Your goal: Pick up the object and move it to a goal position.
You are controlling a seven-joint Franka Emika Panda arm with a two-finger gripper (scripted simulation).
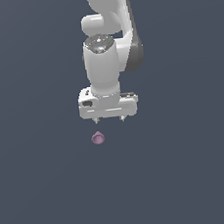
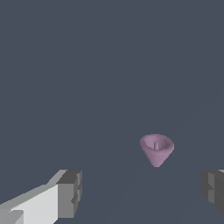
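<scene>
The object [image 1: 98, 138] is a tiny mauve-purple roundish blob resting on the dark grey floor, just below and slightly toward the exterior view's left of my white gripper [image 1: 109, 119]. In the wrist view the object [image 2: 156, 149] looks like a small cone with a hollow round end, lying beyond the fingertips and apart from both. My gripper [image 2: 142, 192] is open, with a wide gap between its grey pads [image 2: 70, 194] and nothing held.
A plain dark grey surface fills both views. The white arm [image 1: 105, 31] rises above the gripper to the exterior view's top edge.
</scene>
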